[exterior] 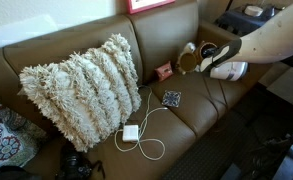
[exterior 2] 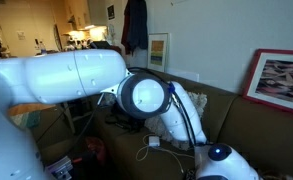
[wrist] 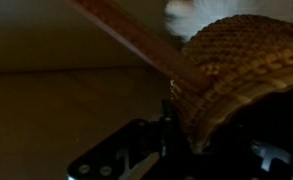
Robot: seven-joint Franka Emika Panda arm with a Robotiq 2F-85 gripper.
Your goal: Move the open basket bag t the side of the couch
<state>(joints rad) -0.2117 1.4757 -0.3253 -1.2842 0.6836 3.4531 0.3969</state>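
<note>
Open basket bag (wrist: 236,65) wall between gripper fingers (wrist: 174,125), over couch (exterior: 201,112) seat. Small box (exterior: 164,71) just beyond fingers; pillow (exterior: 81,90) well apart, farther along seat.

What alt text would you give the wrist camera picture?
Dim close-up: the gripper, at the bottom edge, is shut on the rim of the woven tan open basket bag filling the right side. A brown strap slants down from the top left to it; something white and fuzzy shows above.

arm (exterior 2: 76,75): white, fills foreground | couch (exterior 2: 236,118): brown, behind it | pillow (exterior 2: 194,112): cream, on couch | framed picture (exterior 2: 282,80): above couch back
</note>
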